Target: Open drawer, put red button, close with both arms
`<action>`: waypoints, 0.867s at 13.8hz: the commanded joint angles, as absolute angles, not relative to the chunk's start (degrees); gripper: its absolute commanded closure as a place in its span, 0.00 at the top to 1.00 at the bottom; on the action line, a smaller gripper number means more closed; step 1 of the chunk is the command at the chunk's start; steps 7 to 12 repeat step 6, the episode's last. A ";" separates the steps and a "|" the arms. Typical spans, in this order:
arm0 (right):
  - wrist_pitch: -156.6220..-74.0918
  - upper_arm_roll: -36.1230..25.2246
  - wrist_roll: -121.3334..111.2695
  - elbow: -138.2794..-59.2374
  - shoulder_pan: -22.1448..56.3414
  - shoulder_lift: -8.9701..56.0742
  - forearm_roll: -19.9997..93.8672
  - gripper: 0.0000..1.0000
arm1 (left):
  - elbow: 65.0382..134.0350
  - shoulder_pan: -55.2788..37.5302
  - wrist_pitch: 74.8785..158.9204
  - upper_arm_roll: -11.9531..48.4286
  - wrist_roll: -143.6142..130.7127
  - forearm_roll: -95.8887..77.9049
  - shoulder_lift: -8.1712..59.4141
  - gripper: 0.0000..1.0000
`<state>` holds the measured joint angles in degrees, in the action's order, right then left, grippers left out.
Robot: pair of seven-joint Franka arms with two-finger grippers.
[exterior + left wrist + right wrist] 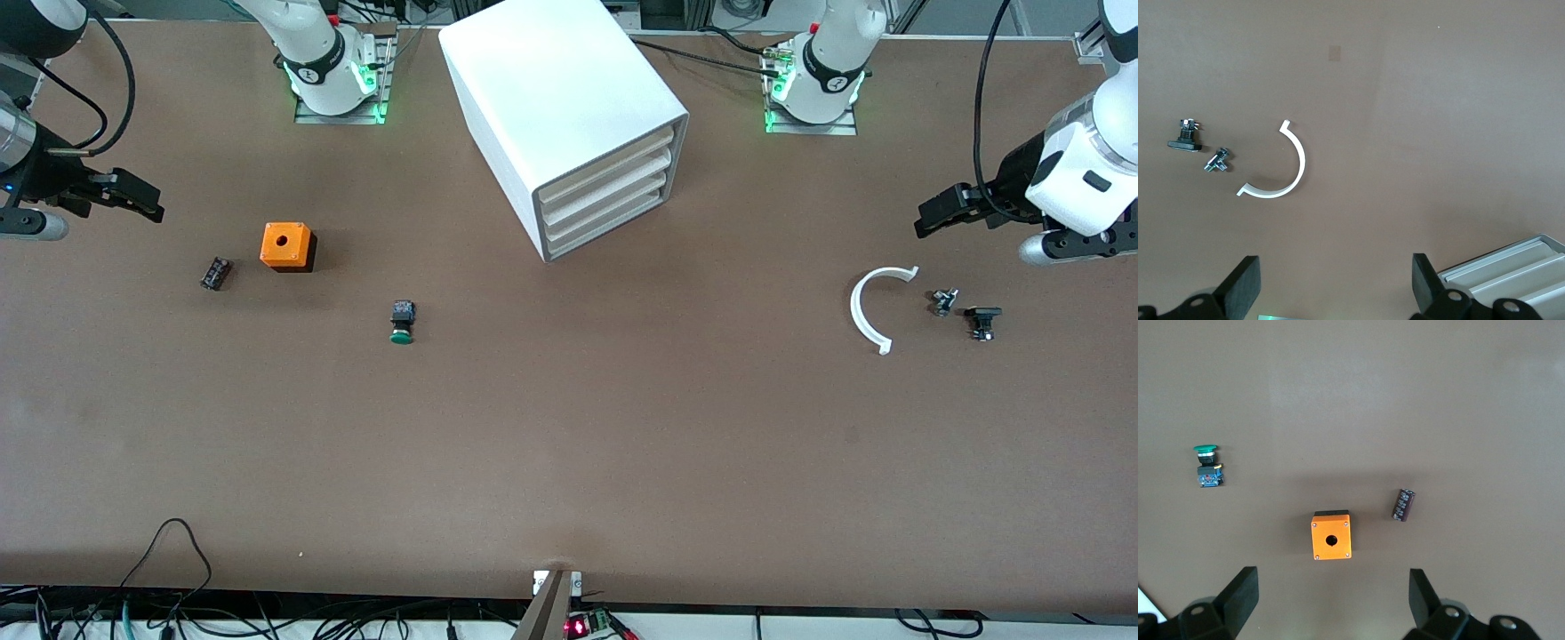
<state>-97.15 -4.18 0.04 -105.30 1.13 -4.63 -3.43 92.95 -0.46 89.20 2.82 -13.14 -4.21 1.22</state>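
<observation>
The white box cabinet (569, 98) stands at the table's middle, toward the robots' bases. Its several white tray drawers (613, 191) all sit flush and shut; a corner of them shows in the left wrist view (1511, 280). No red button shows in any view. My left gripper (929, 218) is open and empty, up over the left arm's end of the table near a white arc, and shows in its wrist view (1335, 273). My right gripper (147, 200) is open and empty over the right arm's end, and shows in its wrist view (1331, 587).
An orange box with a hole (286, 245) (1331, 535), a dark cylinder (215, 273) (1403, 504) and a green-capped button (402, 322) (1207, 463) lie toward the right arm's end. A white arc (867, 311) (1281, 170), a small metal part (943, 301) and a black part (981, 321) lie toward the left arm's end.
</observation>
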 commanded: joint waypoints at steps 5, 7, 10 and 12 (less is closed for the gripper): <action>-97.29 -4.57 0.18 -105.91 1.41 -5.71 -2.37 1.00 | 91.76 -1.06 88.07 2.29 -12.04 -3.96 1.49 1.00; -97.29 -4.57 0.18 -105.91 1.41 -5.71 -2.37 1.00 | 91.76 -1.05 88.07 2.29 -12.04 -3.96 1.49 1.00; -97.29 -4.57 0.18 -105.91 1.41 -5.71 -2.37 1.00 | 91.76 -1.05 88.07 2.29 -12.04 -3.96 1.49 1.00; -97.29 -4.57 0.18 -105.91 1.41 -5.71 -2.37 1.00 | 91.76 -1.05 88.07 2.29 -12.04 -3.96 1.49 1.00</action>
